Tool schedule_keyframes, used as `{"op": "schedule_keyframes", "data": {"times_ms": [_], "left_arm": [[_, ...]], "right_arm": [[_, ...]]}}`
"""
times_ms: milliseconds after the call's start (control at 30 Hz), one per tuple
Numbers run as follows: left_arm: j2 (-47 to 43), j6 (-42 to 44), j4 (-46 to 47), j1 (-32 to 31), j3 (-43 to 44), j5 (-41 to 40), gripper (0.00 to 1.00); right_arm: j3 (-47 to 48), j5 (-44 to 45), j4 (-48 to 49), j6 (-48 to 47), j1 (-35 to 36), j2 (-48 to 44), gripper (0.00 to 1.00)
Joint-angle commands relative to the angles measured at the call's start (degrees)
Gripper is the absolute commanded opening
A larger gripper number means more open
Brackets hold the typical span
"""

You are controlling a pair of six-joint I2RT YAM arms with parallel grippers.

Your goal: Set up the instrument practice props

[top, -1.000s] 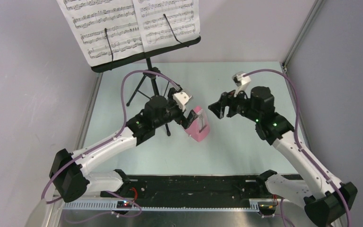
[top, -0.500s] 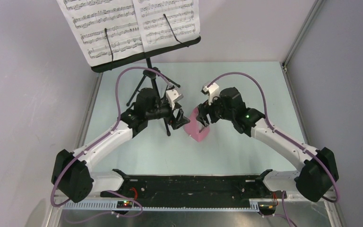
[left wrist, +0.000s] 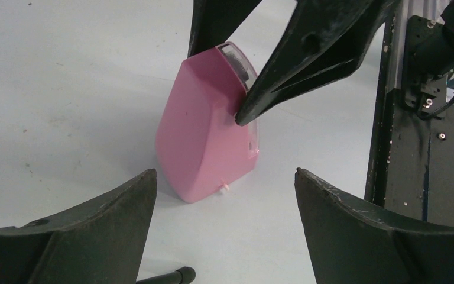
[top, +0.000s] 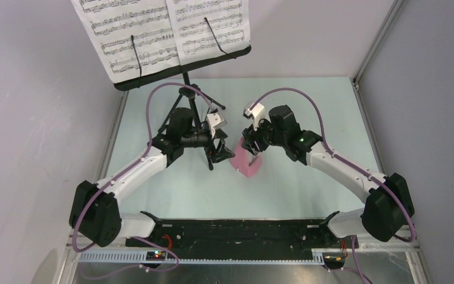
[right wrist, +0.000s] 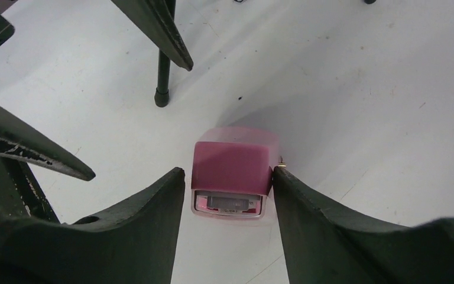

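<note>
Left hand (left wrist: 223, 174) released near metronome (left wrist: 201, 136); right hand (right wrist: 229, 171), unclenched, straddles its edges.

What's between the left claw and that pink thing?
Only bare table, as the left wrist view shows: the open left gripper sits a little short of the metronome.

The pink metronome (left wrist: 204, 127) stands on the pale table (left wrist: 65, 89), the right gripper (left wrist: 219, 89) straddling its top with one fingertip touching, and the left gripper (left wrist: 224, 177) spread wide, clear of it.
</note>
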Motion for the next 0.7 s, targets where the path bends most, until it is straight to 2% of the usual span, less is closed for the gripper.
{"op": "schedule_keyframes", "data": {"times_ms": [0, 233, 267, 367, 433, 667], "left_arm": [[1.7, 3.4, -1.5, 1.6, 3.0, 5.5, 0.89], [3.5, 4.4, -2.4, 2.1, 3.4, 7.9, 0.89], [3.6, 4.8, -2.4, 2.0, 3.5, 8.0, 0.89], [4.9, 5.4, -2.8, 2.1, 4.1, 8.5, 0.89], [6.0, 5.6, -3.1, 2.2, 4.6, 8.9, 0.89], [8.2, 6.8, -3.5, 3.3, 4.7, 9.0, 0.89]], "right_arm": [[2.5, -3.0, -0.4, -2.7, 0.6, 0.8, 0.64], [2.5, -3.9, 1.4, -2.1, 1.0, 3.9, 0.66], [2.6, -4.2, 1.8, -2.1, 1.0, 4.0, 0.61], [2.6, -5.9, 1.4, -2.3, 1.0, 3.7, 0.33], [2.6, -6.7, 0.5, -2.9, 1.2, 2.8, 0.23], [4.3, -8.5, -7.9, -3.9, 2.5, -4.0, 0.01]]}}
